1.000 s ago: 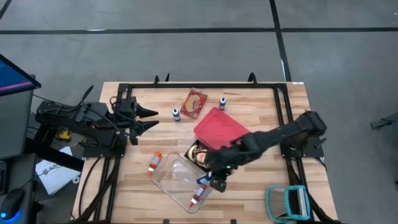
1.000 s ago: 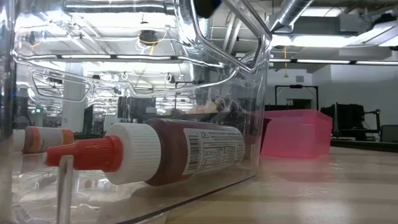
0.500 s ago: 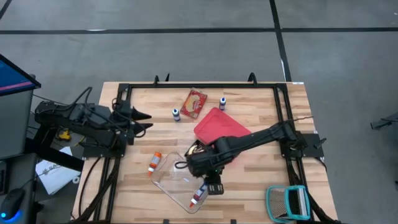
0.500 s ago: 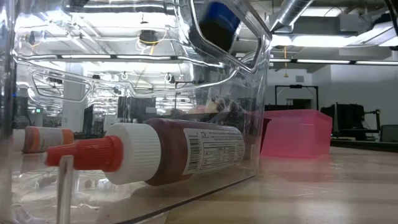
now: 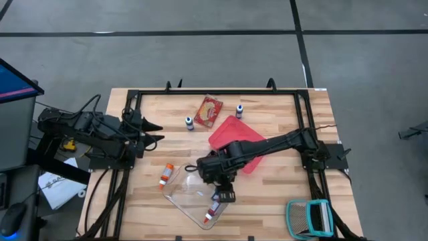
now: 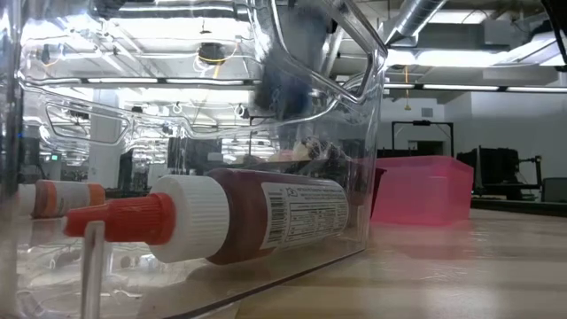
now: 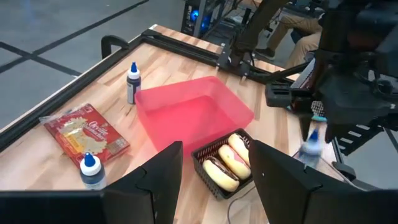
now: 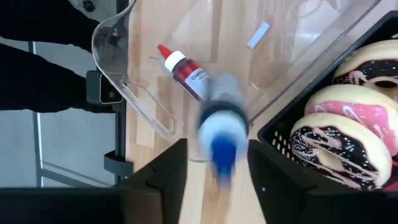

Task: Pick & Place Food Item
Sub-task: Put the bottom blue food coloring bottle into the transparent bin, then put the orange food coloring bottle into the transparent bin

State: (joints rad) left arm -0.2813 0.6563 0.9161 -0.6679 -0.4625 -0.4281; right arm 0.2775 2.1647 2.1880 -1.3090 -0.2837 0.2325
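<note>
so the clear bin [image 5: 190, 194] sits near the table's [image 5: 281, 194] front edge, with one bottle [image 5: 212, 209] lying inside it and another bottle [image 5: 165, 175] lying just outside on its left. behind the bin is the donut tray [image 7: 225, 163], touching the tub [image 5: 234, 137] behind it. snack packet [image 5: 209, 110] sits further back, a small bottle on either side [image 5: 189, 123] [image 5: 239, 110]

Blue-capped bottle [image 8: 221, 127] motion-blurred between right wrist fingers [image 8: 157, 171]; contact unreadable. Same bottle a dark smear [image 6: 288, 62] through clear container wall [image 6: 359, 133] in low view. Donut tray [image 8: 348, 143] cut off by frame edge. Right gripper [image 5: 215, 175] visible at end of arm from above.
</note>
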